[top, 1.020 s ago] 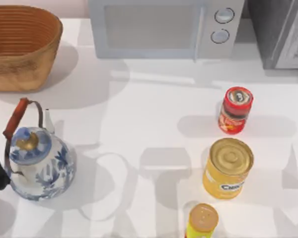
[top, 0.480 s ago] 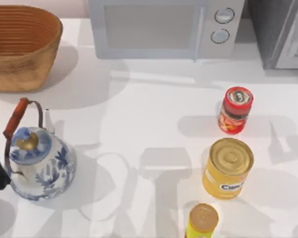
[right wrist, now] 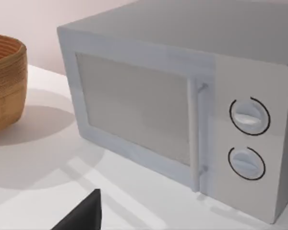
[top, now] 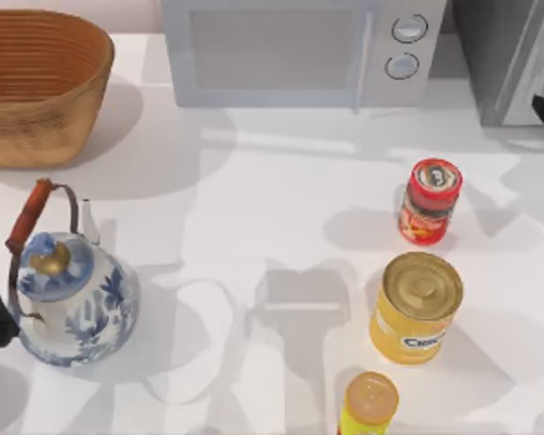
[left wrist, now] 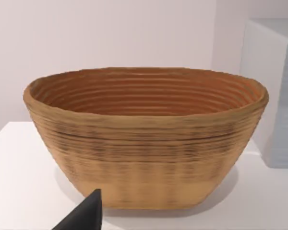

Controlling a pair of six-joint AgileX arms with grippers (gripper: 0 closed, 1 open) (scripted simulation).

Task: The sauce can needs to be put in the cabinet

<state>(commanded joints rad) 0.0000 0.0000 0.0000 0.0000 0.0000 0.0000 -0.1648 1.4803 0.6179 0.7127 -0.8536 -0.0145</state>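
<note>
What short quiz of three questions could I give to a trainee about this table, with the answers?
1. True or false: the sauce can stands upright on the table, outside the cabinet.
2. Which thing stands nearest to the sauce can? A) the basket B) the gold-lidded yellow can C) the teapot
3. Fill in: the microwave has ___ round knobs.

Key
1. True. The can stands in front of the microwave's knob end, apart from the cabinet at the far right corner.
2. B. The yellow can stands just in front of it.
3. Two.
</note>
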